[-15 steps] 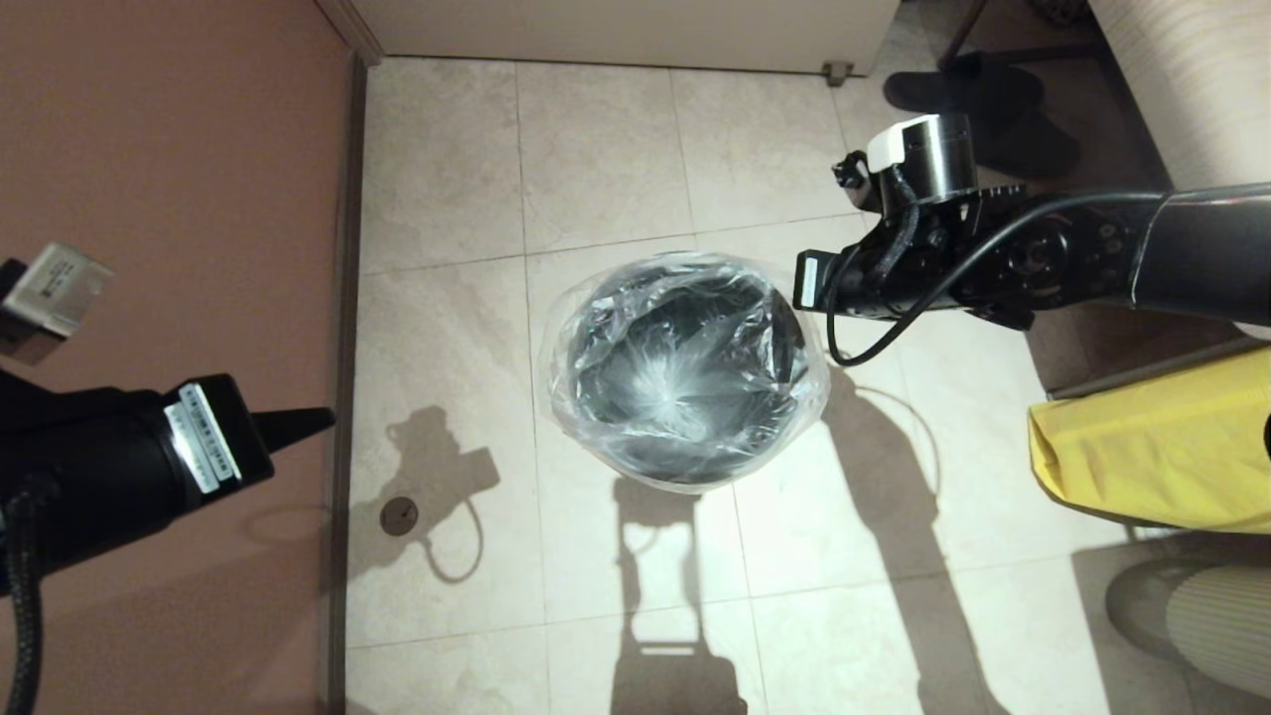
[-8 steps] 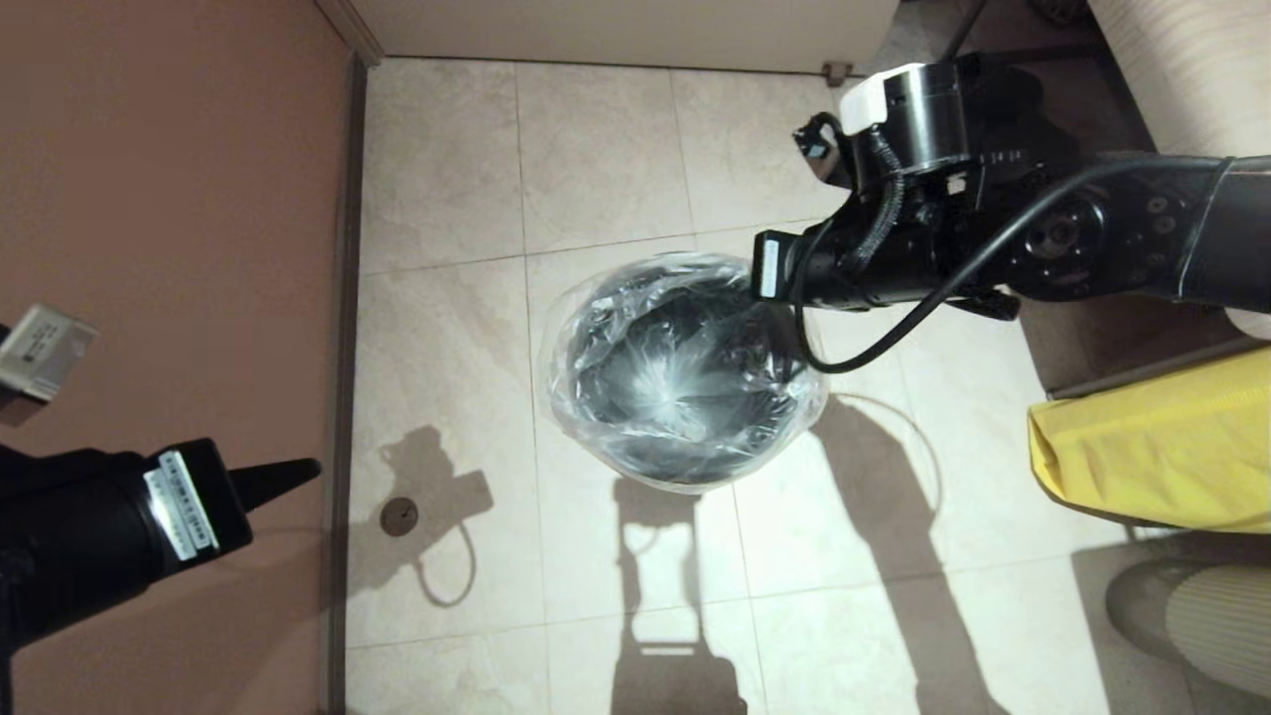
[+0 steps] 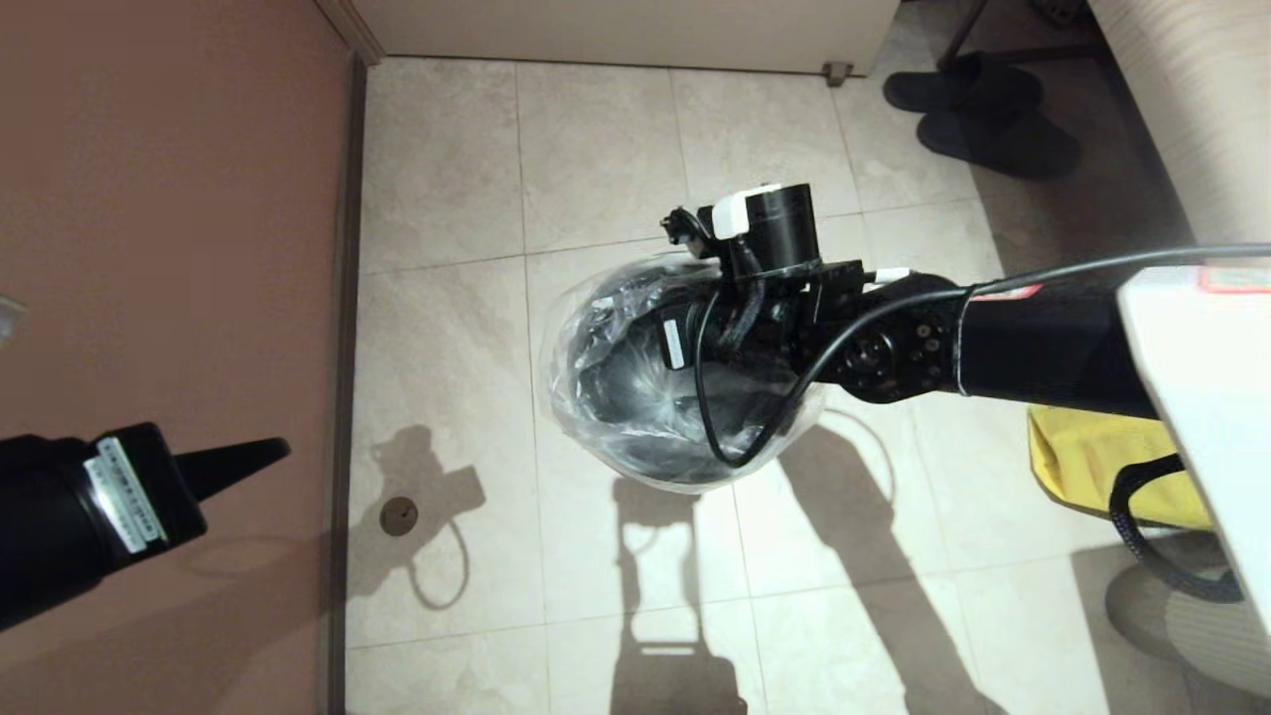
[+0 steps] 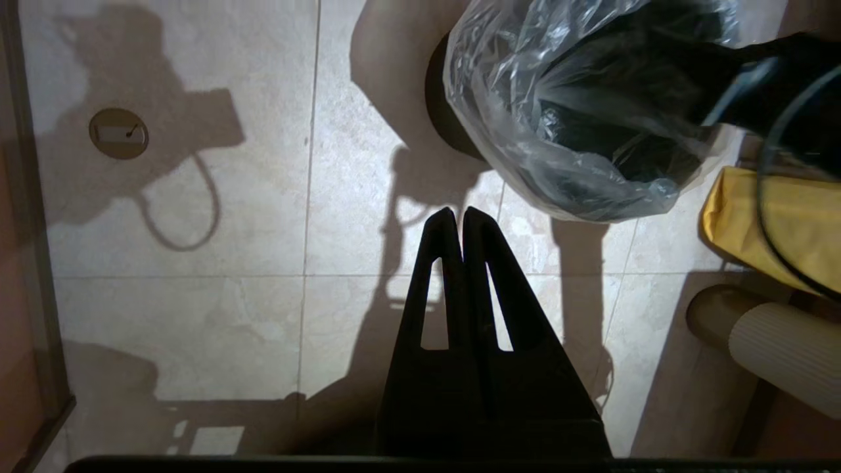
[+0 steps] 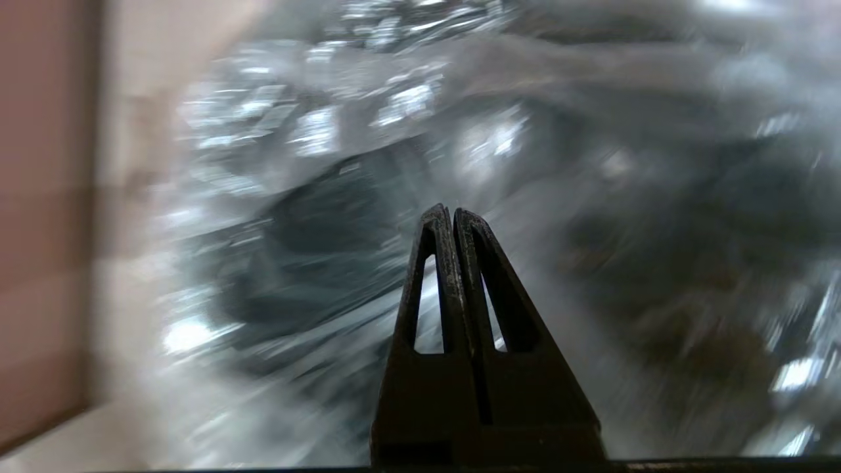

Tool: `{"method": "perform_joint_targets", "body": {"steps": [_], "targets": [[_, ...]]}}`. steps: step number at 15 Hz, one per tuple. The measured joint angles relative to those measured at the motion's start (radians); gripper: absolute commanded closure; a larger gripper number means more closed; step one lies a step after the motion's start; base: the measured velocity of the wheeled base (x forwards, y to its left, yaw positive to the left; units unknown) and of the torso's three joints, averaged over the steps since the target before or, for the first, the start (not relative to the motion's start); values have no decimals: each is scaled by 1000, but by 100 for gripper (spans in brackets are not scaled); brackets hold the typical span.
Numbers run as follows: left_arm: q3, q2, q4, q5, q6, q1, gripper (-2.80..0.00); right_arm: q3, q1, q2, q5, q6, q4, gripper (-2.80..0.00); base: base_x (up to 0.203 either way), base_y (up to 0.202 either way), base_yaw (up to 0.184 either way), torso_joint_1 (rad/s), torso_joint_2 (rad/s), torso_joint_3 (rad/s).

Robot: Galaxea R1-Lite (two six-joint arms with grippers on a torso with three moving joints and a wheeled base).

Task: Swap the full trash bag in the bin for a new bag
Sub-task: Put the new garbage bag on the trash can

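Note:
The bin (image 3: pixel 621 382) stands on the tiled floor, lined with the new bag (image 3: pixel 563 392), whose clear crinkly plastic is folded out over the rim. My right arm reaches across the bin's mouth. Its wrist (image 3: pixel 765 223) is above the far rim, and it hides the fingers but not the bag's gathered bottom in the head view. In the right wrist view the right gripper (image 5: pixel 449 211) is shut and empty, pointing into the bag-lined inside (image 5: pixel 341 217). My left gripper (image 3: pixel 278 449) hangs shut and empty at the left, well clear of the bin (image 4: pixel 439 112) and the bag (image 4: pixel 525 138).
An opaque yellow sack (image 3: pixel 1082 457) lies right of the bin, partly behind my right arm. Dark slippers (image 3: pixel 978 114) sit at the back right, a round floor drain (image 3: pixel 398 515) left of the bin, a brown wall (image 3: pixel 169 199) along the left, and a ribbed cylinder (image 4: pixel 782 348) near the sack.
My right arm has swung left and down from beside the bin's far right rim to over its mouth, the gripper now pointing inside. The left arm has drawn back toward the lower left.

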Motion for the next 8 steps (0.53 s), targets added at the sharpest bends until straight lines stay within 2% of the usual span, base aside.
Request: {"method": "perform_joint_targets", "body": {"steps": [2, 5, 8], "targets": [[-1, -34, 0, 0, 0, 0, 0, -1, -17, 34, -16, -110, -68, 0, 0, 0, 0, 0, 0, 0], [6, -76, 5, -2, -1, 0, 0, -1, -27, 75, -72, -261, -76, 0, 0, 0, 0, 0, 0, 0], [35, -95, 1, -7, -3, 0, 0, -1, -10, 109, -88, -322, -76, 0, 0, 0, 0, 0, 0, 0]]}}
